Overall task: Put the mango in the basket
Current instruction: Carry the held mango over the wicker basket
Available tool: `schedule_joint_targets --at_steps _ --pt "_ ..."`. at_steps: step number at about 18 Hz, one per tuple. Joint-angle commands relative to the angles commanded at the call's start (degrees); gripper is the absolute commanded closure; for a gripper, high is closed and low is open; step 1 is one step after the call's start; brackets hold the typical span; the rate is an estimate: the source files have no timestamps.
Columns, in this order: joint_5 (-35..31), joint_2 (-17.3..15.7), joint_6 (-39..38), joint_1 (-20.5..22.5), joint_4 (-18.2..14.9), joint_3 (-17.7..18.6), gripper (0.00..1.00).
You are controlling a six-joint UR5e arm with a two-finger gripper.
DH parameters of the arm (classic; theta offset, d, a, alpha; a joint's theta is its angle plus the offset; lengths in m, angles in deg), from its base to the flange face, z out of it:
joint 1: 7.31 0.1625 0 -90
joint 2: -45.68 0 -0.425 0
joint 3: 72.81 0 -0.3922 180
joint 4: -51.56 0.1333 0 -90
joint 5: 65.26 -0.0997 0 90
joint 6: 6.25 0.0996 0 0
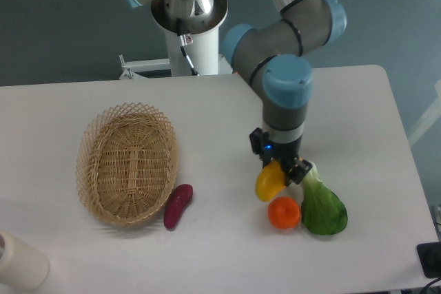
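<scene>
Mango [269,181] in gripper [281,170]; one basket [128,163].

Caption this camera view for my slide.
Gripper holds mango near orange; basket waits empty.

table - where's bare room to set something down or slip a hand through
Free: the stretch of table between the basket and the gripper, and the far right corner. Crowded: mango, orange fruit and green vegetable cluster together; purple vegetable hugs the basket.
</scene>
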Motion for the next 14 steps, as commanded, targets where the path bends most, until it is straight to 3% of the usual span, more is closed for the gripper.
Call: schedule_joint_targets --at_steps 5,9,14 --pt "0.3 1.9 -8.9 -4.4 1.6 -2.0 0.48" --pt "7.5 0.9 -9.2 -5.7 1.3 -2.0 0.42" --pt "14.8 -3.3 -8.9 -6.9 0.9 2.9 0.42"
